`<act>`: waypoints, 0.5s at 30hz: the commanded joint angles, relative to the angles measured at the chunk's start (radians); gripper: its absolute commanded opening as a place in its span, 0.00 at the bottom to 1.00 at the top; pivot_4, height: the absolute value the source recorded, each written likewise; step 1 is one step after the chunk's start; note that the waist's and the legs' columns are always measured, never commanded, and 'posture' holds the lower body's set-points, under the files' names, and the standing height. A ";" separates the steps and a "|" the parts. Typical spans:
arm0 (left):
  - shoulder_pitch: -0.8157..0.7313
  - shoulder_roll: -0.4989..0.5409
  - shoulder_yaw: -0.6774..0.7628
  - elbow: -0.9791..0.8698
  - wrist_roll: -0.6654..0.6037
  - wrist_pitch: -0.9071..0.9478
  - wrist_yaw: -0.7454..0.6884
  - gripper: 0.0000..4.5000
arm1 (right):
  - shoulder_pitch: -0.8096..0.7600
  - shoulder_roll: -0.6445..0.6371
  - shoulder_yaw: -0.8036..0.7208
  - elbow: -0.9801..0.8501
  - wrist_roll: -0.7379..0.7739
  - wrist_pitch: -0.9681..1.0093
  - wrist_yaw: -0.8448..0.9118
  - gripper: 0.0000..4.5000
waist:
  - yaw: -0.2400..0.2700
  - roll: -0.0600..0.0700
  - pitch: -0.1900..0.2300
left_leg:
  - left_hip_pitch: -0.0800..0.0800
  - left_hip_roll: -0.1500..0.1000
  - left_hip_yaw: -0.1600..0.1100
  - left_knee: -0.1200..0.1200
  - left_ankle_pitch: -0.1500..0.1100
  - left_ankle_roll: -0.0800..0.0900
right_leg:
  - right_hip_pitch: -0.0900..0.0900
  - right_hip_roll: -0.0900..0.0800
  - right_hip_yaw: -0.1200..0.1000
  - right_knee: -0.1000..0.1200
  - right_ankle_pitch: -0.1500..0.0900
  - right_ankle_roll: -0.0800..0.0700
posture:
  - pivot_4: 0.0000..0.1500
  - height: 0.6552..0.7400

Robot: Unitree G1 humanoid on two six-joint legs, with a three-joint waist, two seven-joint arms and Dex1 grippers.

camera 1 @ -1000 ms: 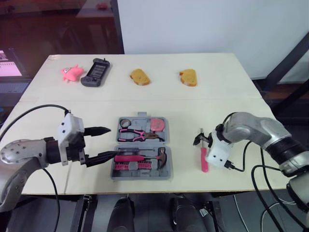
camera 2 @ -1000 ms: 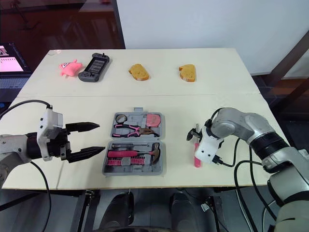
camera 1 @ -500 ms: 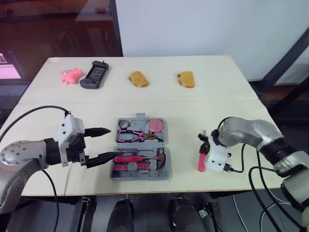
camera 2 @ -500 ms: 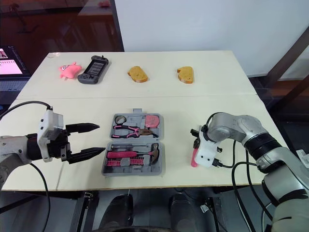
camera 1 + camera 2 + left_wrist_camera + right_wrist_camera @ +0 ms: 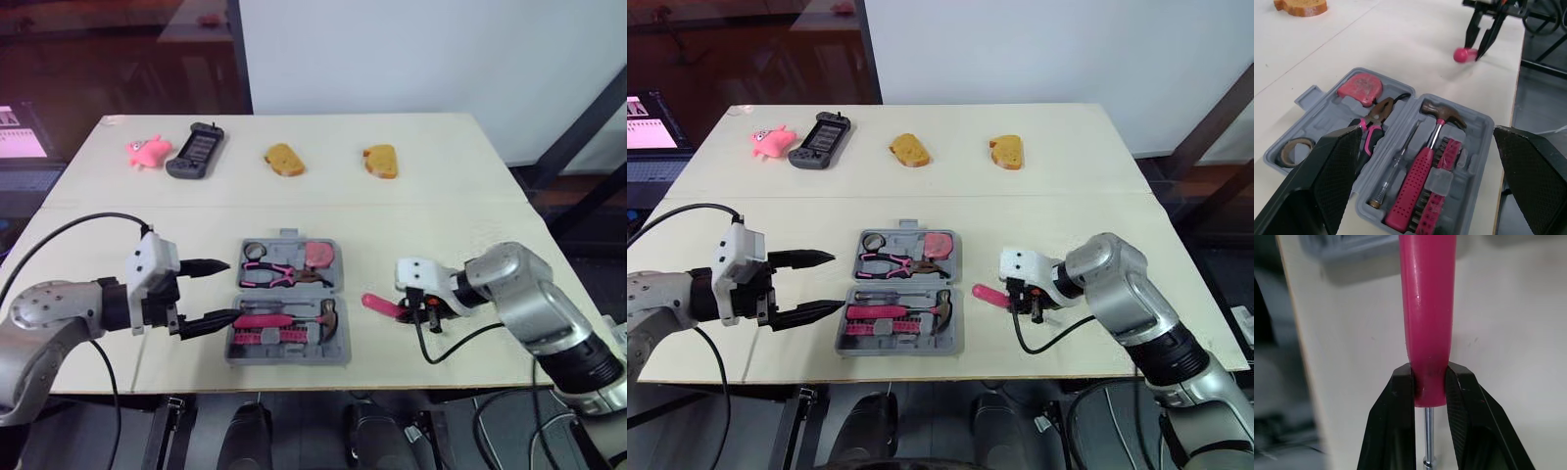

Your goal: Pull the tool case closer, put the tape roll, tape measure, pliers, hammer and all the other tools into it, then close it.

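Observation:
The grey tool case [image 5: 288, 358] lies open near the table's front edge. It holds a tape roll [image 5: 1290, 152], a red tape measure [image 5: 1359, 88], pliers [image 5: 1376, 117], a pink-handled hammer [image 5: 1442, 115] and a row of bits. My left gripper [image 5: 231, 291] hangs open just left of the case, its fingers apart and holding nothing. Right of the case, my right gripper [image 5: 409, 308] is shut on a pink-handled screwdriver [image 5: 380, 305], held a little above the table. Its handle [image 5: 1429, 308] points toward the case, and the fingers [image 5: 1396, 421] pinch the handle's end by the metal shaft.
Along the table's far side lie a pink toy [image 5: 145, 151], a dark game controller [image 5: 194, 150] and two pieces of bread [image 5: 283, 158] [image 5: 381, 160]. A seam crosses the table behind the case. The front edge runs just below the case.
My right gripper has shut on the screwdriver, lifted it off the table and swung it so the handle points at the case. The left gripper has stayed open in place.

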 commanded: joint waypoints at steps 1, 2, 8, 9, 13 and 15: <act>-0.026 -0.007 0.004 0.002 -0.001 -0.020 0.001 1.00 | -0.072 0.026 0.022 0.036 0.005 0.159 -0.131 0.08 | 0.000 0.000 0.000 | 0.000 0.000 0.000 0.000 0.000 0.000 | 0.000 0.000 0.000 0.000 0.000 0.000 | 1.00 0.77; -0.033 -0.011 0.005 0.003 -0.005 -0.017 0.002 1.00 | -0.085 0.057 -0.007 0.078 0.033 0.223 -0.161 0.08 | 0.000 0.000 0.000 | 0.000 0.000 0.000 0.000 0.000 0.000 | 0.000 0.000 0.000 0.000 0.000 0.000 | 1.00 0.77; -0.035 0.002 0.009 0.001 -0.008 -0.006 -0.019 1.00 | -0.105 0.176 -0.119 0.290 0.082 0.269 -0.385 0.08 | 0.003 -0.001 0.000 | -0.003 0.000 0.000 -0.001 0.000 0.000 | -0.001 0.000 0.000 -0.001 0.000 0.000 | 1.00 0.77; -0.029 0.005 0.010 -0.003 -0.008 -0.006 -0.023 1.00 | -0.106 0.188 -0.121 0.312 0.081 0.244 -0.419 0.08 | 0.002 -0.001 0.000 | -0.003 0.000 0.000 0.000 0.000 0.000 | -0.001 0.000 0.000 -0.001 0.000 0.000 | 1.00 0.77; -0.005 0.005 0.033 -0.027 -0.038 0.013 -0.025 1.00 | -0.111 0.224 -0.118 0.347 0.097 0.197 -0.510 0.08 | 0.000 -0.001 0.000 | -0.003 0.000 0.000 -0.001 0.000 0.000 | -0.001 0.000 0.000 -0.001 0.000 0.001 | 1.00 0.77; 0.001 0.004 0.048 -0.038 -0.064 0.031 -0.021 1.00 | -0.107 0.230 -0.109 0.339 0.112 0.195 -0.533 0.08 | -0.002 -0.001 0.000 | -0.003 0.000 0.000 -0.001 0.000 0.000 | -0.001 0.000 0.000 -0.001 0.000 0.001 | 1.00 0.77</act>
